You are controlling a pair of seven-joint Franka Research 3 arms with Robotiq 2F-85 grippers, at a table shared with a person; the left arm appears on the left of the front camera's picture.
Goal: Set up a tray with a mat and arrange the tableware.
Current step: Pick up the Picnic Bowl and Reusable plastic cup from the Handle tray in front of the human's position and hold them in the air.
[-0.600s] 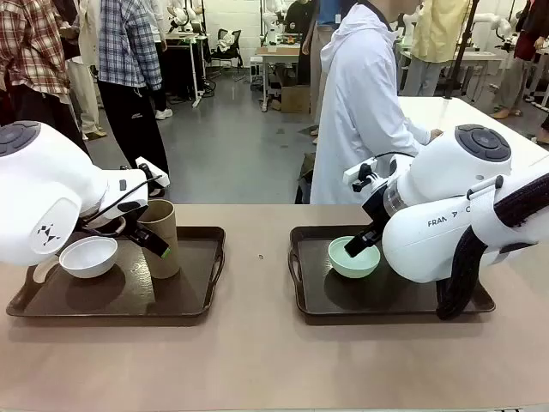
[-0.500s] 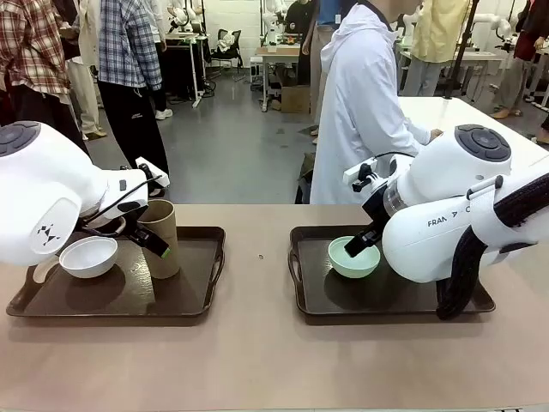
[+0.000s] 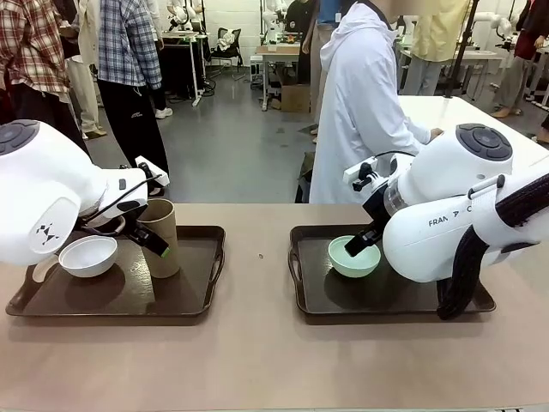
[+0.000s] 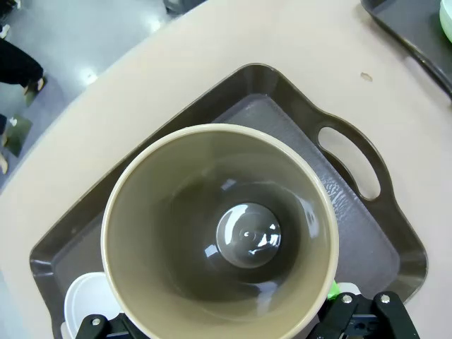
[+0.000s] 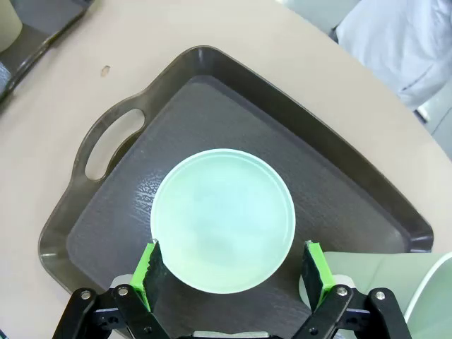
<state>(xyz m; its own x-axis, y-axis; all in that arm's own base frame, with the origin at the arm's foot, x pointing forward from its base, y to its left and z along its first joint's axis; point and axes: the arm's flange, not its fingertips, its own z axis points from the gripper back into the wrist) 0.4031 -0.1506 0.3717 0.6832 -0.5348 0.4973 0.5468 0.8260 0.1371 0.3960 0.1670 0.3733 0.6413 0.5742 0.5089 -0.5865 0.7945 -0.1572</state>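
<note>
1. Your table (image 3: 257, 360) is bare between the two trays and along the near edge.
2. Your left tray (image 3: 206, 283) has a raised rim, and its floor is open right of the tumbler (image 3: 161, 236).
3. Your right tray (image 3: 403, 300) has bare floor in front of the mint bowl (image 3: 353, 257).
4. The tumbler is tan and upright, with a white bowl (image 3: 88, 256) just beside it.
5. Your left gripper (image 4: 226, 318) is spread, straddling the tumbler.
6. Your right gripper (image 5: 231, 272) is spread, its pads flanking the mint bowl.

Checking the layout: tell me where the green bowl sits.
In the front view, the green bowl sits at the left end of the right-hand tray.
</note>
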